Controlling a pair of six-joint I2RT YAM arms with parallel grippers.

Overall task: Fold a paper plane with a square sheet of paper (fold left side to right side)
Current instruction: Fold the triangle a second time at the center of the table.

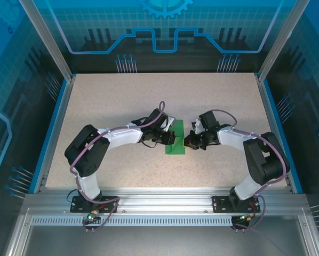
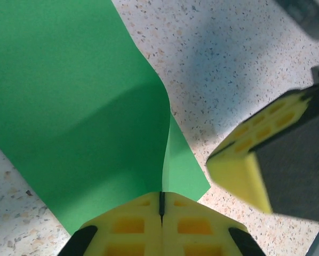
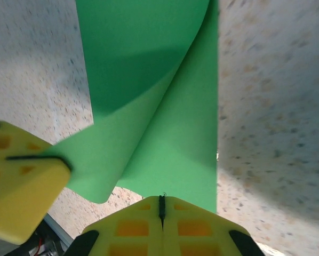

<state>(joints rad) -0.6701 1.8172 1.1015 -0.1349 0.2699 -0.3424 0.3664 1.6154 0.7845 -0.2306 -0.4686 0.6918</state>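
Two arms meet in the middle of the desk, and the square sheet of paper lies between them. In the left wrist view we see the left jaws pressed tight together, with one edge of the green sheet nipped in the thin gap. That side of the sheet is lifted off the desk and bends over in a soft curve. In the right wrist view the right jaws are pressed together too, but we cannot tell if they pinch the sheet. Its right edge lies flat and straight on the desk there. From above, the two sets of jaws are close, with just the paper between them. Lots of bare desk lies all around, out to the blue rim.
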